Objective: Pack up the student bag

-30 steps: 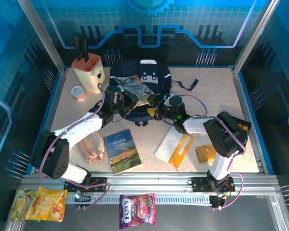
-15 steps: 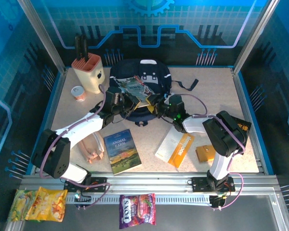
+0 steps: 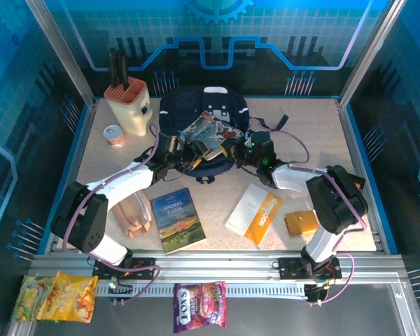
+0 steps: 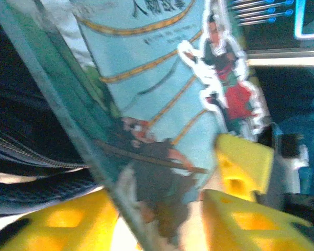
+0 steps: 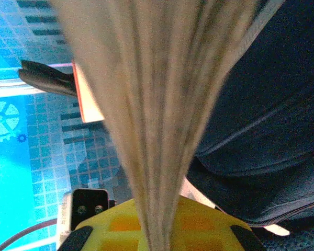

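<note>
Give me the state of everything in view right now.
student bag: lying flat, picture book over it.
picture book: tilted, held at one edge.
left end effector: open around the picture book.
right end effector: shut on the picture book.
Animal Farm book: closed, flat on table.

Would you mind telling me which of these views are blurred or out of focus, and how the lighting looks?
Top external: sharp, evenly lit, blue cast from the enclosure walls. Left wrist: the book is close and soft, smeared. Right wrist: its page edges are badly out of focus; the student bag behind is sharper.
</note>
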You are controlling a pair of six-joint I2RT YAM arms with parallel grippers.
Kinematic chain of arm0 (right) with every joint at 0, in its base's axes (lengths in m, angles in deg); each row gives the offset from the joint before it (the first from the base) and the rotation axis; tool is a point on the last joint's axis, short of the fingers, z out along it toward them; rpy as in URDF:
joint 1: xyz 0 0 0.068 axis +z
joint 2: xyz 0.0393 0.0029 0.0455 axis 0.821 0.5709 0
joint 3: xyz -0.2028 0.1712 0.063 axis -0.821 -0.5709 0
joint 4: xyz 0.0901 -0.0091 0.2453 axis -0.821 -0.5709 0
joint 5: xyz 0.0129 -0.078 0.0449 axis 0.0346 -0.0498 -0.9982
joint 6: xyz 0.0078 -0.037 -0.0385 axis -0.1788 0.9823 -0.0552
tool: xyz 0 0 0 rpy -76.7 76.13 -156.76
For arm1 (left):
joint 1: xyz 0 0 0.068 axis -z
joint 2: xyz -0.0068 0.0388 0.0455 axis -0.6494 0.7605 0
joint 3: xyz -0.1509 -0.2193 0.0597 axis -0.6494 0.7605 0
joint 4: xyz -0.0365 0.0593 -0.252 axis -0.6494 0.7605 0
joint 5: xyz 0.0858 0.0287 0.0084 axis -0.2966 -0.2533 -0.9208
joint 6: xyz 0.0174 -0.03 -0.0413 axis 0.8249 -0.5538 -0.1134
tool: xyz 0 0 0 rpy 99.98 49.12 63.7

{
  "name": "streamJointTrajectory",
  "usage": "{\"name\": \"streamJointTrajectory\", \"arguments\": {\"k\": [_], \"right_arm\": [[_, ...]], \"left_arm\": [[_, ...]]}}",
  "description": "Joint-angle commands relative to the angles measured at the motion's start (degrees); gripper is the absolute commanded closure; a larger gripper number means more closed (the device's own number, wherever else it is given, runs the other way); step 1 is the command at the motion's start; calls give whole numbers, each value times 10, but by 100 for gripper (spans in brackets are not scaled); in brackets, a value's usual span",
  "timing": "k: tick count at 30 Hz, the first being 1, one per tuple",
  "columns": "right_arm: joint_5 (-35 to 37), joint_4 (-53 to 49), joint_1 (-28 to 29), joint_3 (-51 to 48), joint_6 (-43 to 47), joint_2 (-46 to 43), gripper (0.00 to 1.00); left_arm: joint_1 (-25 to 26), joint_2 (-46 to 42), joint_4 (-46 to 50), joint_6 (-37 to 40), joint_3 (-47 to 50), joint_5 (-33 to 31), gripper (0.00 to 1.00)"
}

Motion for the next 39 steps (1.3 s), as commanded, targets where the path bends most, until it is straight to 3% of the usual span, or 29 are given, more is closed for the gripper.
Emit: {"name": "streamJointTrajectory", "arguments": {"k": [1,5,12,18,23,28,34,39], "right_arm": [[16,-58,-28,-13,71,-68,100],[32,-127,-66,-37,128,-140,100],[83,-279,-130,-57,221,-276,100],[140,-386,-164,-51,282,-361,100],[152,-421,-178,-51,297,-391,100],[151,-435,-181,-52,299,-398,100],[143,-435,-182,-58,288,-397,100],[138,-438,-182,-58,284,-393,100]], "left_arm": [[-6,-12,72,93,-40,-16,35],[-5,-1,157,195,-88,-40,17],[7,38,250,365,-162,-72,1],[21,82,293,520,-222,-134,1],[21,143,323,648,-277,-141,1],[20,228,398,793,-378,-177,17],[20,291,453,885,-442,-193,24],[20,335,479,912,-476,-238,33]]}}
